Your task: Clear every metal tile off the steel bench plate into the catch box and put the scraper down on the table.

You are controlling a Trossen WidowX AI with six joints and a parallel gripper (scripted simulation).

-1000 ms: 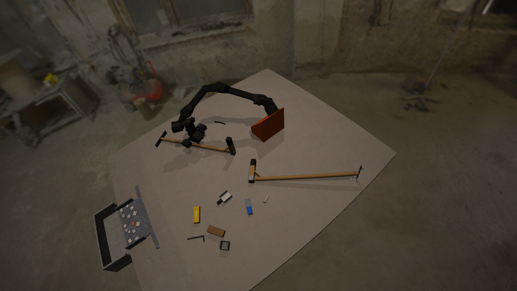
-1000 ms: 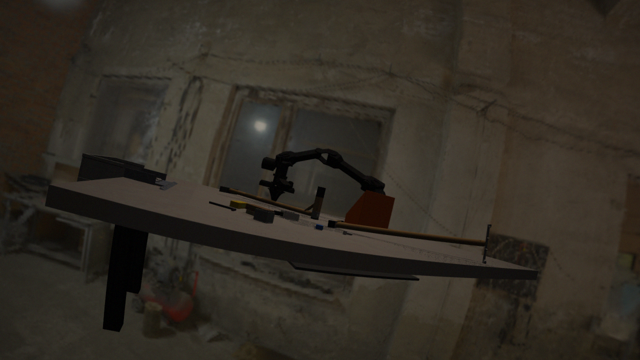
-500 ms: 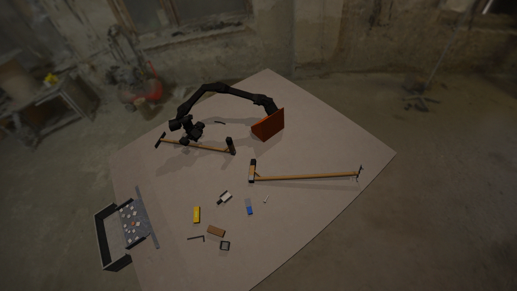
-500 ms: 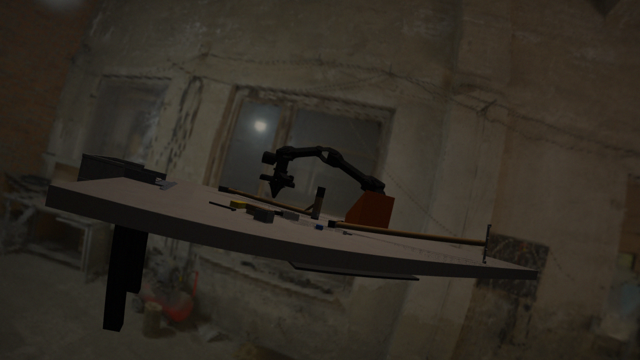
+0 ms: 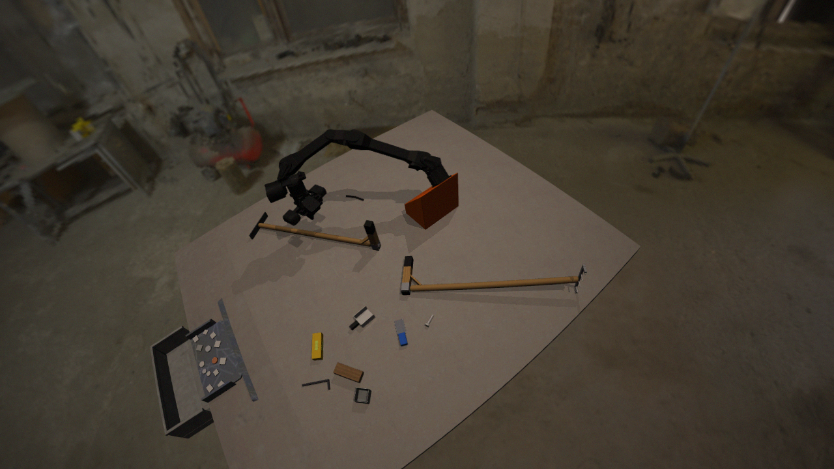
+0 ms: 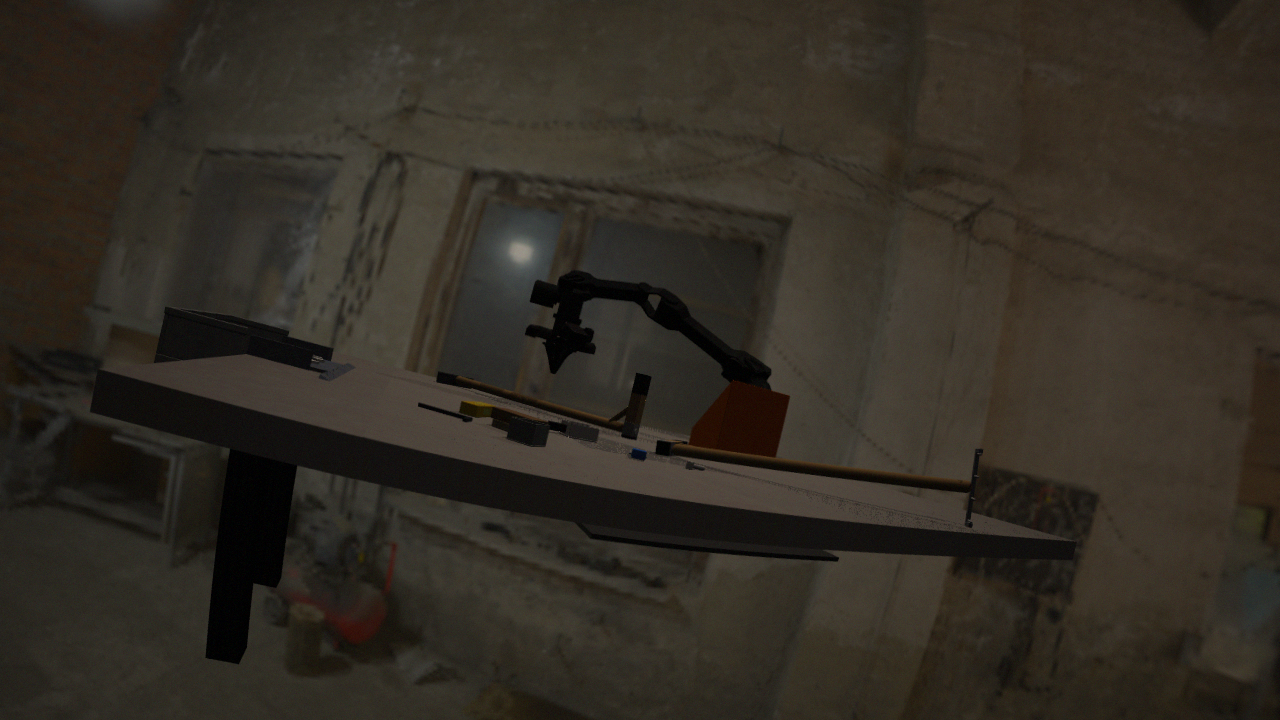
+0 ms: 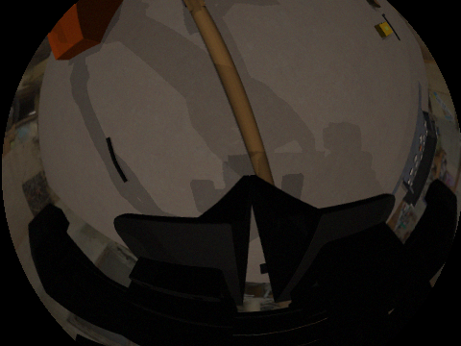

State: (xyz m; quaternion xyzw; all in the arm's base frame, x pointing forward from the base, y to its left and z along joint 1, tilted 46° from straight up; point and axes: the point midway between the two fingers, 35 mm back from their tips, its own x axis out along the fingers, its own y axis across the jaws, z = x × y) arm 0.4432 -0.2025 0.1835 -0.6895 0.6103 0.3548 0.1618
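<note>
The long scraper lies on the table; its wooden handle (image 5: 315, 234) (image 6: 528, 399) (image 7: 230, 82) runs from a flat black blade (image 5: 258, 225) to an upright black-topped block (image 5: 371, 234) (image 6: 637, 402). My gripper (image 5: 307, 206) (image 6: 554, 368) (image 7: 249, 181) is shut and empty, above the handle nearer its blade end, with a gap between tips and handle. The blade is hidden in the wrist view. The steel bench plate (image 5: 230, 344) at the left table edge carries several pale square and round tiles (image 5: 209, 387) and an orange round piece (image 5: 214, 360). The catch box (image 5: 160, 385) (image 6: 205, 337) adjoins its outer side.
A long-handled rake (image 5: 495, 284) (image 6: 832, 468) lies to the right. The orange arm base (image 5: 437, 204) (image 6: 742, 420) (image 7: 77, 34) stands behind. A yellow box (image 5: 316, 346), a wooden block (image 5: 348, 372), a blue-handled tool (image 5: 402, 338) and a thin black piece (image 5: 354, 197) (image 7: 115, 159) lie around.
</note>
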